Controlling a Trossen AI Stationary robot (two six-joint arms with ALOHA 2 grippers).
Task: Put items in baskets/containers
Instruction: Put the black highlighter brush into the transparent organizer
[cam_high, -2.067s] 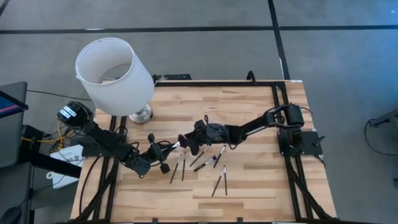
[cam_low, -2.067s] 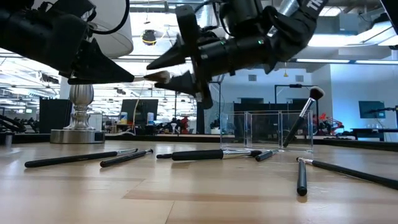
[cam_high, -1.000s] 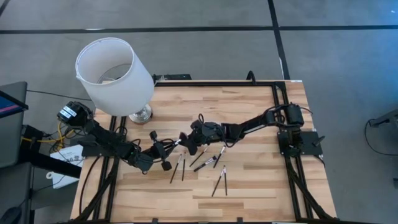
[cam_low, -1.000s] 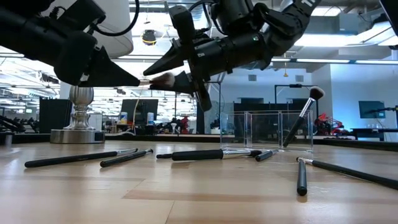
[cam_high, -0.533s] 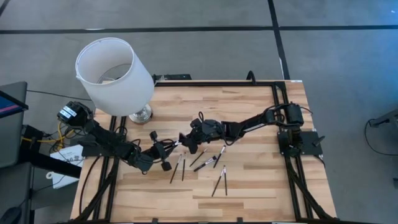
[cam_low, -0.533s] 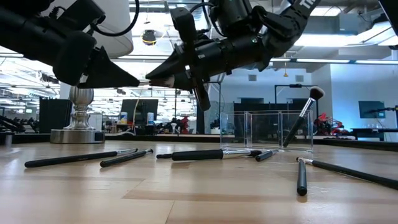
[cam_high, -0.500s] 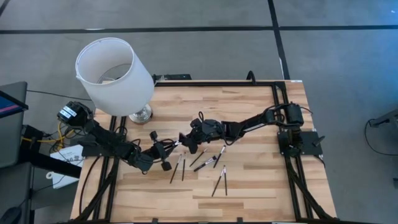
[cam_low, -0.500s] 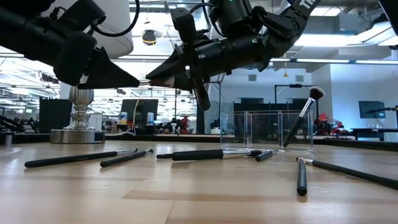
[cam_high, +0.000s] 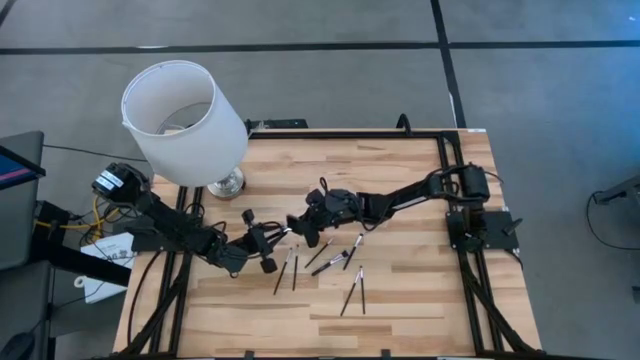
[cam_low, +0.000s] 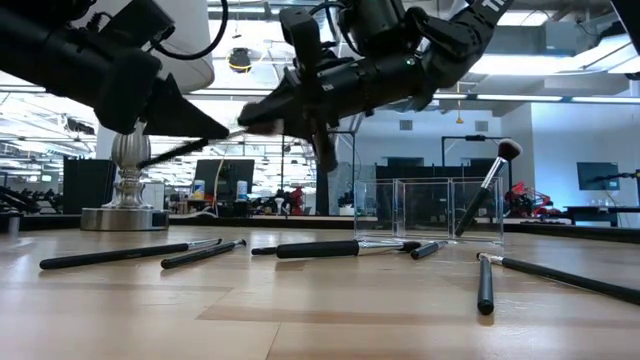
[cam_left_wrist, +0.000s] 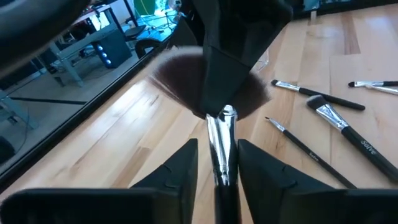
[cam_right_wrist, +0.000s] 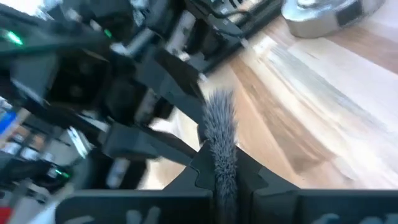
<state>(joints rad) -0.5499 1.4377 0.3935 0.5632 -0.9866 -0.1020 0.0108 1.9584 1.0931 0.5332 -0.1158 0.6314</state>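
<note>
A makeup brush with a silver ferrule and a dark fluffy head is in the air between my two grippers, over the table's middle left. My right gripper is shut on its head. My left gripper is open, one finger on each side of the ferrule and handle. Several more brushes lie flat on the wood. The clear container stands on the table, and one fluffy brush leans inside it. My right gripper pinches the brush's bristle head between its two fingers, and the hairs fan out past the fingertips. The fingers come roughly level from the table's right side, along the brush. The brush is lifted clear, its handle slanting down toward my left gripper.
A big white lamp stands at the table's far left on its metal base. Loose brushes lie across the table's middle and near part. Bare wood shows at the far right and along the near edge.
My right gripper has gone a little toward the table's left and shut on the brush's bristle head. My left gripper has opened around the ferrule. The brush's handle end has dropped, so the brush now slants instead of lying level.
</note>
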